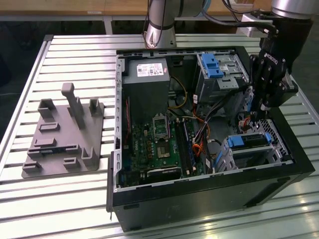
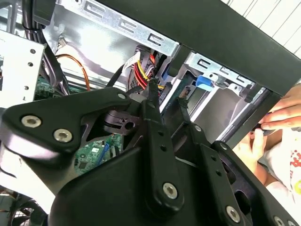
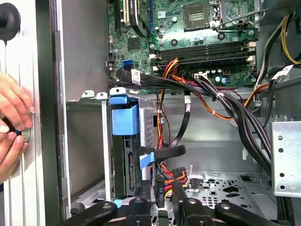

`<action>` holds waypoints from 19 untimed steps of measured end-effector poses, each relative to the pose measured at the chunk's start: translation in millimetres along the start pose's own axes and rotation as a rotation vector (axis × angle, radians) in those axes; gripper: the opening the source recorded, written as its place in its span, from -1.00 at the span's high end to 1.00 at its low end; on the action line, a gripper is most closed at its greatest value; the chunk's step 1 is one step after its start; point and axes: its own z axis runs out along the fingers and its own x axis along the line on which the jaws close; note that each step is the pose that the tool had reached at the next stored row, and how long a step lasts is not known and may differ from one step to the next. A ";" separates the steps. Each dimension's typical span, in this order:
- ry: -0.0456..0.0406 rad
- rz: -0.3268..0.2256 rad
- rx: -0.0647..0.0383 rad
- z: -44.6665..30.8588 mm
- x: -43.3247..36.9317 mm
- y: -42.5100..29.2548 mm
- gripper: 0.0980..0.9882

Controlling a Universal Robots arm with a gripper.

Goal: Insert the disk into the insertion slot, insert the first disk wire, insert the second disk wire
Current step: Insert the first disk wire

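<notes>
The disk [image 1: 246, 141], silver with a bright blue frame [image 3: 124, 117], sits inside the insertion slot [image 1: 259, 155], a small sheet-metal cage at the case's near corner on the exterior view's right. My gripper [image 1: 260, 113] hangs just above the cage's inner end. In the first wrist view my gripper [image 3: 167, 197] is part open around a black plug with red, yellow and orange wires [image 3: 164, 186], right at the disk's end. A flat black wire with a blue end [image 3: 146, 157] lies against the disk beside it. In the second wrist view the narrow fingertips [image 2: 153, 89] stand close together.
A person's hands [image 3: 11, 122] hold a small object outside the case, also seen as hands [image 2: 282, 113] in the second wrist view. A thick black cable bundle [image 3: 225, 108] crosses above the disk. A larger bay with a blue latch [image 1: 214, 64] stands behind. A grey fixture plate [image 1: 62, 137] lies outside.
</notes>
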 end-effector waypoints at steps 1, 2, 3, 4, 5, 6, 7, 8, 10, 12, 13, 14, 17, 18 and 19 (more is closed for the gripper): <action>0.0035 0.000 0.000 0.3 -0.2 0.0 0.50; 0.0071 -0.001 0.000 0.6 -0.5 0.0 0.50; 0.0106 -0.001 0.001 1.0 -0.7 0.0 0.50; 0.0141 -0.002 0.001 1.5 -0.9 0.0 0.50; 0.0176 -0.002 0.001 1.9 -1.2 0.0 0.50; 0.0207 -0.002 0.001 2.4 -1.5 0.0 0.50; 0.0235 -0.002 0.002 2.9 -1.7 0.0 0.50; 0.0254 -0.003 0.002 3.4 -2.1 0.0 0.50; 0.0273 -0.003 0.002 4.1 -3.1 0.1 0.50; 0.0282 -0.003 0.002 4.4 -4.6 0.1 0.50; 0.0284 -0.003 0.002 4.3 -5.3 0.2 0.50; 0.0284 -0.003 0.002 4.3 -6.1 0.2 0.50; 0.0286 -0.003 0.002 5.1 -7.3 0.2 0.68; 0.0288 -0.003 0.002 5.7 -7.5 0.2 0.83; 0.0293 -0.003 0.002 6.3 -7.7 0.3 0.83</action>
